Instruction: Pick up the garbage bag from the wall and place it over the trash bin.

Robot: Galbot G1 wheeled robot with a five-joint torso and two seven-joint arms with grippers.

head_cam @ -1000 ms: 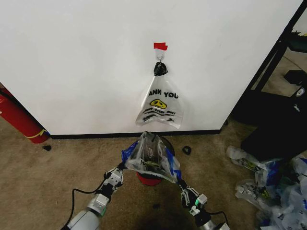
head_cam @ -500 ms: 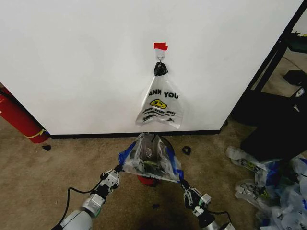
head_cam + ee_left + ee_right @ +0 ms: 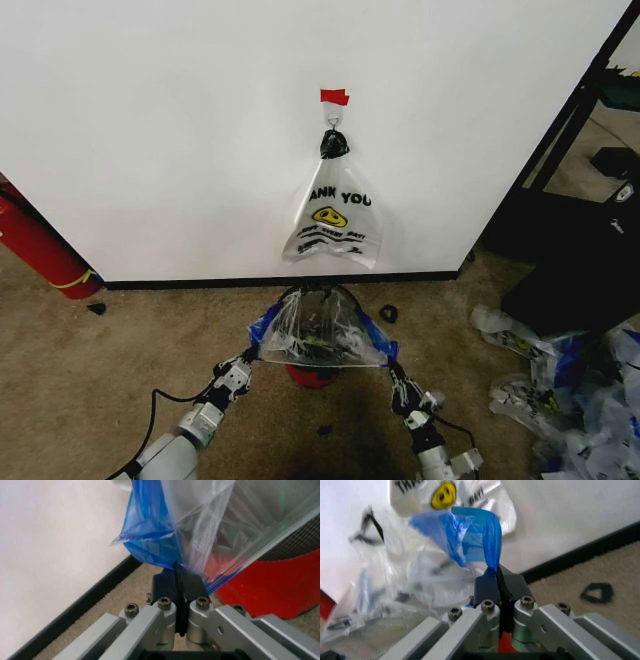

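step: we're holding the garbage bag (image 3: pixel 322 330) stretched open over the trash bin (image 3: pixel 313 373), near the wall (image 3: pixel 180 130).
left pincer (image 3: pixel 247 355): clamped on the bag's left blue edge.
right pincer (image 3: pixel 392 364): clamped on the right blue edge.
bag: draped above the bin's rim, not seated.
next: we judge both pincers must open and let go of the bag.

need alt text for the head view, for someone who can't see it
Both grippers, left and right, stretch the garbage bag over the trash bin below a white wall, where a smiley bag hangs.
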